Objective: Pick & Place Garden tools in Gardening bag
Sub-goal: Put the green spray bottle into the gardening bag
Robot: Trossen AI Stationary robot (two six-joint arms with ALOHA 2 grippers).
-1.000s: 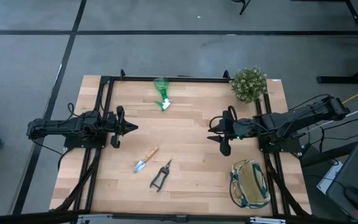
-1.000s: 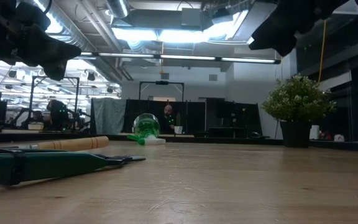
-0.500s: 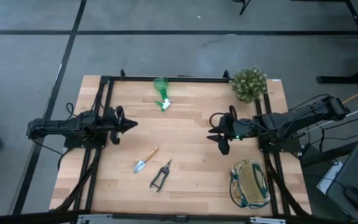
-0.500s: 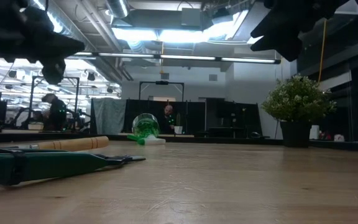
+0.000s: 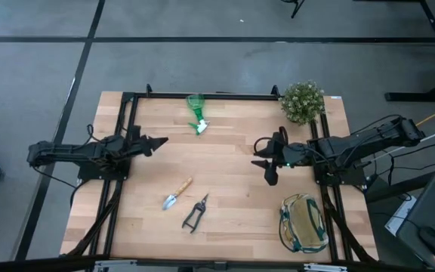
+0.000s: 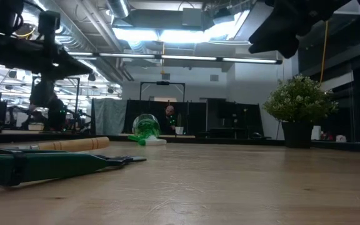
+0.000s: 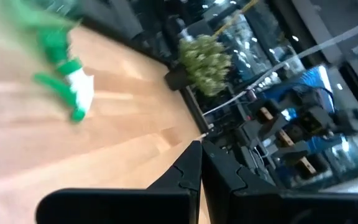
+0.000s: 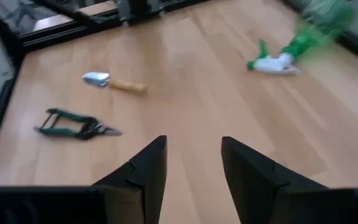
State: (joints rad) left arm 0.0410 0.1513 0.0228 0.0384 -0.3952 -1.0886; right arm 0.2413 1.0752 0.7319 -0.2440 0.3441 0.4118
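The green spray bottle lies on its side near the table's far edge. The wooden-handled trowel and the pruning shears lie flat near the front, left of centre. The beige bag with green trim stands at the front right corner. My left gripper hovers shut and empty over the table's left part, left of the bottle. My right gripper hovers open and empty over the right part, facing the trowel, the shears and the bottle.
A bushy potted plant stands at the far right corner. Black frame rails run along the table's left, far and right sides. Bare wood lies between the two grippers.
My left gripper has turned about its own long axis, so its wide body now shows edge-on from above, and it has shifted slightly toward the far edge. The tools and the bag have stayed where they were.
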